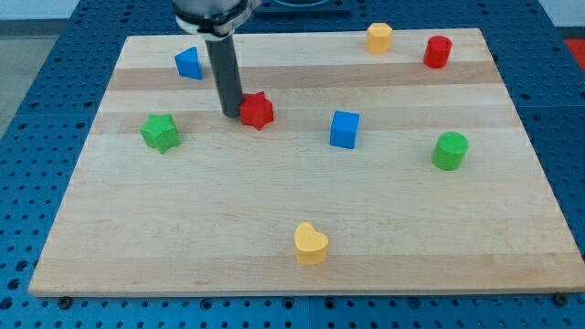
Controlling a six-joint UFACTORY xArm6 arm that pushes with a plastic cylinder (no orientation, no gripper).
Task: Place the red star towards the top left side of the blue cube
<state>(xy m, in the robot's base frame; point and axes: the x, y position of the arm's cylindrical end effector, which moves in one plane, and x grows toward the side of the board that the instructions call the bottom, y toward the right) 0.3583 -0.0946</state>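
The red star (258, 110) lies on the wooden board (302, 228), left of centre in the upper half. The blue cube (345, 129) sits to the star's right and a little lower, about a block's width and a half away. My tip (230, 113) is at the star's left side, touching or nearly touching it. The dark rod rises straight up from there to the arm at the view's top.
A blue triangular block (188, 63) is at the upper left. A green star (161, 132) is at the left. A yellow hexagon (378, 37) and red cylinder (438, 51) are at the top right. A green cylinder (450, 151) is at the right, a yellow heart (311, 244) at the bottom.
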